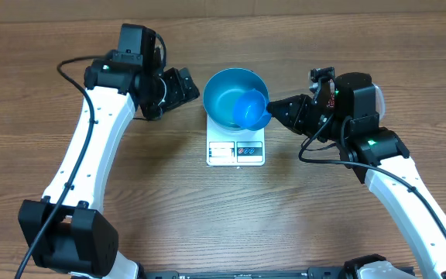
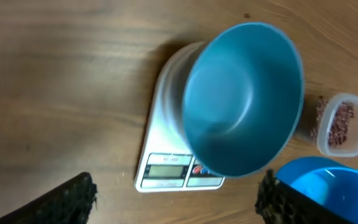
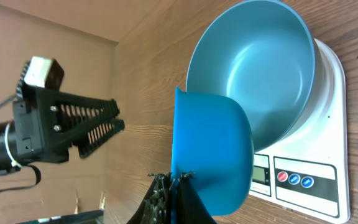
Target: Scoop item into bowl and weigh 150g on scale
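Observation:
The bright blue bowl [image 1: 231, 91] stands on the white scale [image 1: 236, 152] at the table's middle, and its inside shows only smooth blue [image 2: 244, 106]. My right gripper [image 1: 276, 113] is shut on a small blue scoop [image 1: 250, 108] held in the air above the bowl's right side; the right wrist view shows its jaws pinching the scoop [image 3: 213, 149] at the edge, bowl [image 3: 253, 68] and scale [image 3: 306, 180] behind. My left gripper [image 1: 181, 90] hangs open just left of the bowl, its fingers [image 2: 67, 199] wide apart with nothing between them. The item, red-brown beans [image 2: 340, 121], lies in a clear tub.
The clear plastic tub [image 2: 353, 146] sits on the wood beyond the bowl in the left wrist view; the overhead view shows only parts of it behind my right gripper. The scale's display [image 2: 165, 172] faces the front edge. Both arms flank the scale closely.

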`<move>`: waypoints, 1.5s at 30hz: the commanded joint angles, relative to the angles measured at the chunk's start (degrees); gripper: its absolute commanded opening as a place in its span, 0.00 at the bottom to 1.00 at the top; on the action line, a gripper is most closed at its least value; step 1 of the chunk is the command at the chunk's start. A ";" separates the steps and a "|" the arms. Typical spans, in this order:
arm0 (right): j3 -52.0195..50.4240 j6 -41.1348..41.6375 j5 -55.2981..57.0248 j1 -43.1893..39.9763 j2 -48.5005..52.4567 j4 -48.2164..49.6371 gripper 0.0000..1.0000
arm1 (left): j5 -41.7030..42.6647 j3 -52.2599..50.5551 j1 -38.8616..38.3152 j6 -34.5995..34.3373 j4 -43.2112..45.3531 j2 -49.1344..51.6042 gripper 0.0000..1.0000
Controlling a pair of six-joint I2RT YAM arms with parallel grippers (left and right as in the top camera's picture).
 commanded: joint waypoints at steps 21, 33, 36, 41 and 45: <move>13.79 -10.05 -0.35 -18.53 -4.94 -17.57 0.04 | 7.39 0.61 -7.48 22.38 -4.37 -0.66 0.66; 15.67 -22.29 1.40 -33.57 -4.92 -30.29 0.04 | -9.31 -2.43 -28.74 8.50 -0.13 1.64 0.46; 15.67 -22.32 3.48 -33.59 -4.92 -31.04 0.04 | -14.05 -3.13 -32.44 4.26 1.38 4.02 0.21; 15.67 -22.32 3.50 -33.59 -4.92 -31.10 0.04 | -20.28 -3.13 -34.95 -2.19 0.83 10.36 0.04; 15.65 -22.29 3.85 -33.59 -4.92 -31.12 0.04 | -26.12 -4.04 -34.95 -8.20 0.04 14.86 0.04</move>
